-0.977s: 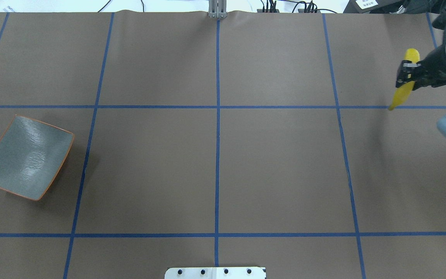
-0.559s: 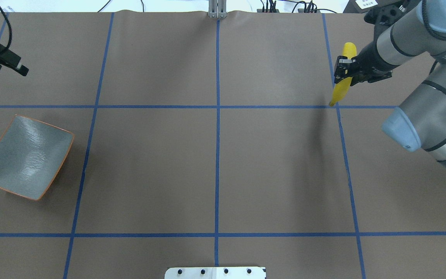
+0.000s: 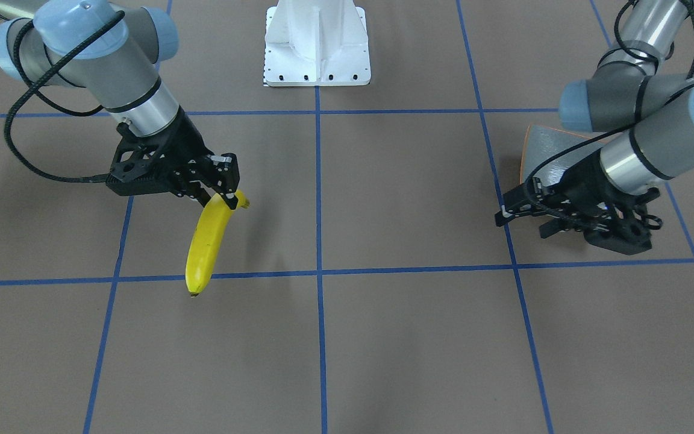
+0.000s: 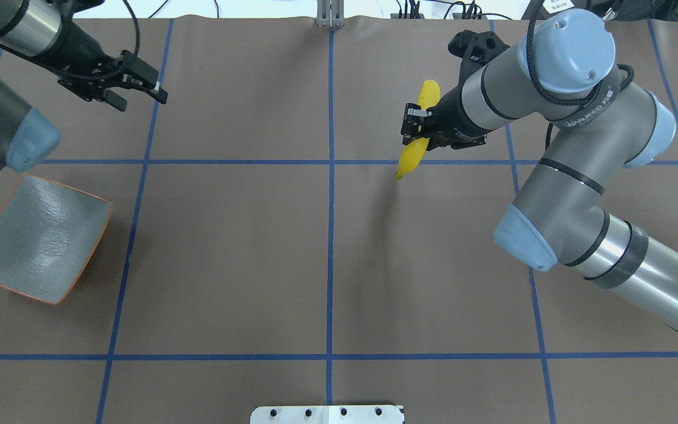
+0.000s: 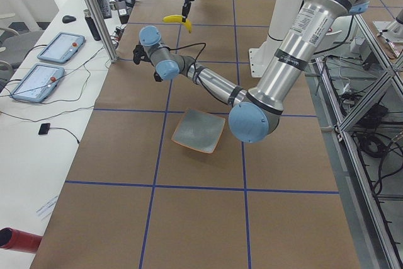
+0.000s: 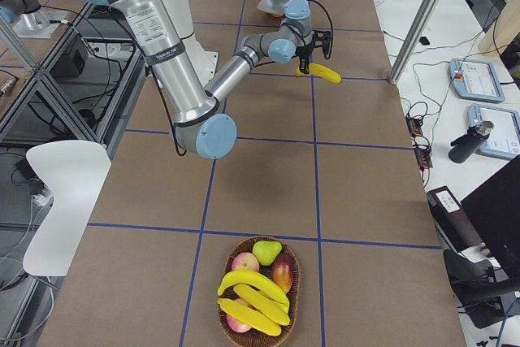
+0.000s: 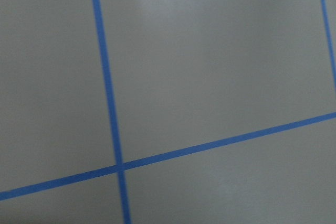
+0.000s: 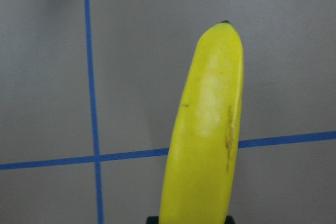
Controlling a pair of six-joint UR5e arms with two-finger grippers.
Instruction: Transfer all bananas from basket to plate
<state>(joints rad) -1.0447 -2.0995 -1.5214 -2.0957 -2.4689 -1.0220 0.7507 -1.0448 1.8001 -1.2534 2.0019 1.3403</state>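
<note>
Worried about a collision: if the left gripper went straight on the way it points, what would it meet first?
Probably the table: the left gripper's wrist view shows only bare brown surface and blue tape lines, nothing else in the way. Depth is unclear.

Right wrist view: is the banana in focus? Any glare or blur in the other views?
Right wrist view: banana sharp, with a pale glare patch on its skin. Left wrist view: only tape lines, slightly soft. Overhead view: mottled reflections on the plate; a faint, diffuse shadow below the banana.
</note>
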